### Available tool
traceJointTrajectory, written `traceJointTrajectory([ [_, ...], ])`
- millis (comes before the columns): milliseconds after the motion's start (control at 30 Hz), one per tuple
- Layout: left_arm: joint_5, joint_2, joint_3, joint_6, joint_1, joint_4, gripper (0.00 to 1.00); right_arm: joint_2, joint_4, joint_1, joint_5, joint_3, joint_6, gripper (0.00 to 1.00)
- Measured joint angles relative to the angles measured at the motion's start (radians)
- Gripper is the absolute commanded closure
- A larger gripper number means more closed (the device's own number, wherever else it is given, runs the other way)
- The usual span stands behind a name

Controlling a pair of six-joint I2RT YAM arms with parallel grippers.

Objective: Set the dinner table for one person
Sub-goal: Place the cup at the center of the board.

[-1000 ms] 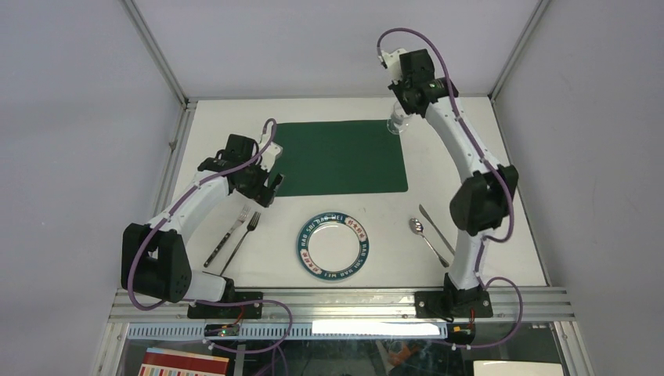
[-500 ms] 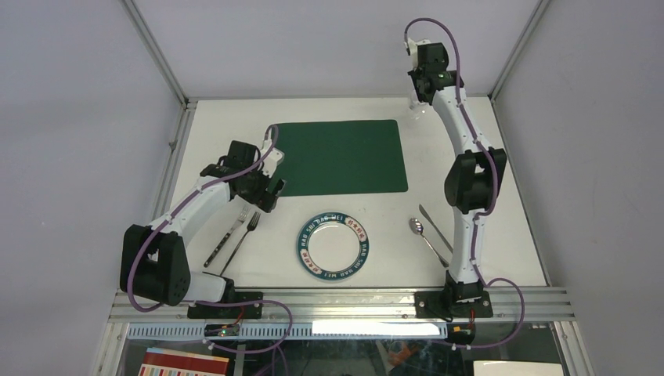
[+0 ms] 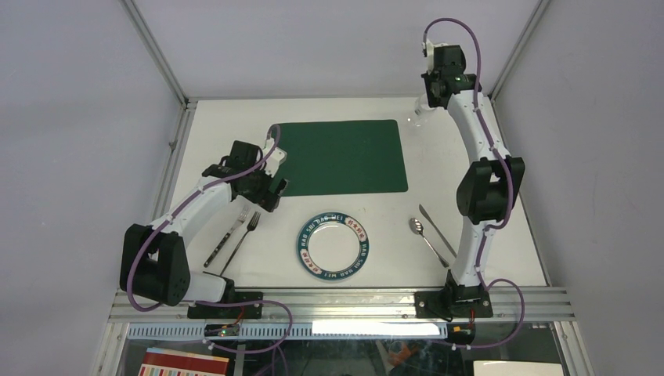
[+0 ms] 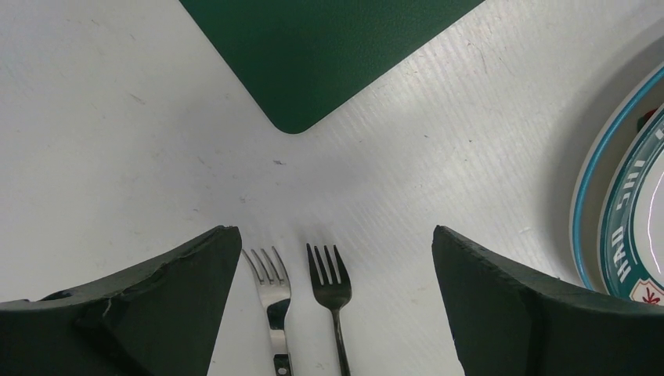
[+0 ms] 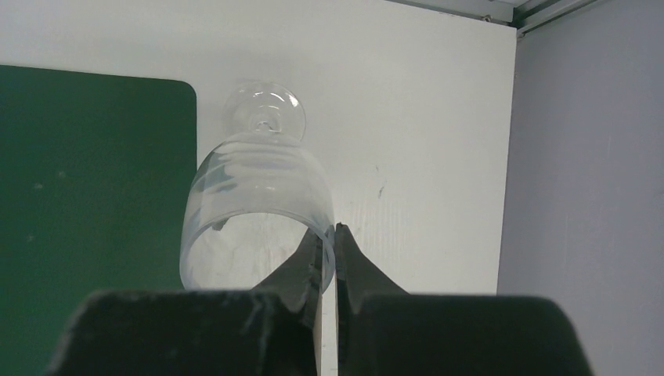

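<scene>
**Top external view.** The worktop (image 3: pixel 219 125) fills the framed bay, with both arms mounted at its near edge. A green placemat (image 3: pixel 341 157) lies toward the far edge. A plate (image 3: pixel 301 244) sits bare on the worktop between the placemat and the near edge. Two forks (image 3: pixel 235 239) lie on the left side of the plate, and a spoon (image 3: pixel 427 239) and knife (image 3: pixel 437 231) lie on its right. The right tool (image 3: pixel 427 103) is out by the far right corner, with a wine glass (image 3: pixel 420 117) just beyond the placemat's far right corner. The left tool (image 3: pixel 268 196) hangs over the fork heads.

**Left wrist view.** The left tool (image 4: pixel 333 235) is spread wide and holds nothing. Both forks, one bright (image 4: pixel 270 290) and one dark (image 4: pixel 329 282), lie between its fingers. They are side by side and apart, tines toward the placemat corner (image 4: pixel 313 55), with their long axes running back under the tool. The left arm is plainly the nearer one to them. The plate rim (image 4: pixel 587 219) shows off to one side.

**Right wrist view.** The right tool (image 5: pixel 329 243) is pressed together, pinching the glass (image 5: pixel 250 204) by the wall at its rim. The bowl is nearest the camera and the foot points down at the worktop (image 5: pixel 423 117), just off the placemat (image 5: pixel 86 172) edge. Whether the foot touches cannot be told.

**Judgement.** Setting the glass down turns on keeping the stem axis square to the worktop (a one-sided rim pinch could let it swing).
</scene>
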Motion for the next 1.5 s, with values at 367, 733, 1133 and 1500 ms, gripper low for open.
traceJointTrajectory([
  [367,0.001,0.005,-0.003,-0.003,-0.020,0.007,0.01,-0.017,-0.021,-0.011,-0.067,-0.084,0.055,1.00],
  [733,-0.002,0.005,-0.013,-0.003,-0.021,0.011,0.01,-0.017,-0.014,-0.017,-0.078,-0.089,0.067,1.00],
  [1133,-0.006,0.005,-0.019,-0.004,-0.033,0.014,0.01,-0.012,0.009,-0.018,-0.085,-0.089,0.075,0.72],
  [1500,-0.006,0.005,-0.066,-0.005,-0.033,0.015,0.01,0.044,0.045,-0.018,-0.097,-0.045,0.077,0.73],
])
